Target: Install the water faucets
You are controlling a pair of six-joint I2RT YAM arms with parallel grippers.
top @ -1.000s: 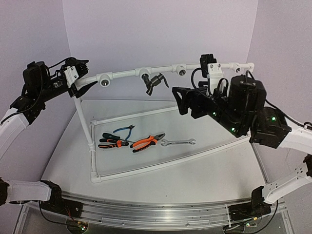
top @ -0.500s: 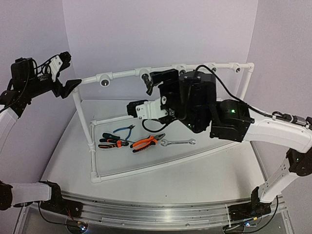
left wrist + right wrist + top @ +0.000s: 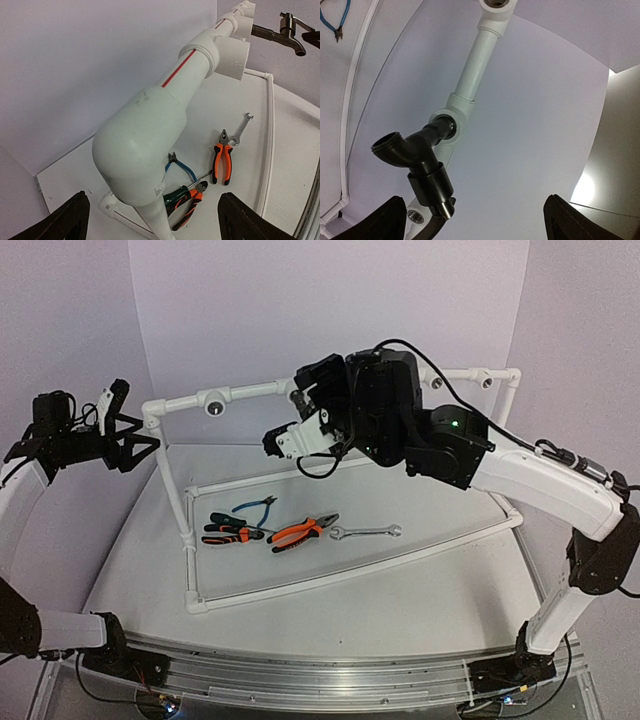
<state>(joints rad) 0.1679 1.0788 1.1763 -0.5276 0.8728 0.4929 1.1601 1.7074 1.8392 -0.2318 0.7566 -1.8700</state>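
The dark faucet [image 3: 415,155] hangs from a white tee fitting [image 3: 452,122] on the top pipe, its threaded end in the tee's socket. It also shows far off in the left wrist view [image 3: 280,31]. My right gripper [image 3: 480,220] is open, and the faucet sits just inside its left finger [image 3: 380,220], untouched. In the top view the right gripper [image 3: 297,408] covers the faucet. My left gripper [image 3: 130,420] is open, and the pipe frame's left corner elbow [image 3: 140,150] stands between its wide fingers, apart from both.
The white pipe frame [image 3: 250,390] stands on the table. Inside its base lie a silver wrench [image 3: 366,532], orange-handled pliers [image 3: 303,531], blue-handled cutters [image 3: 256,506], and orange-black pliers [image 3: 232,536] beside a dark green screwdriver [image 3: 222,525]. Purple walls stand close behind.
My right arm has swung left along the top pipe and its open gripper now sits at the faucet. My left gripper has moved down and slightly left at the corner elbow.
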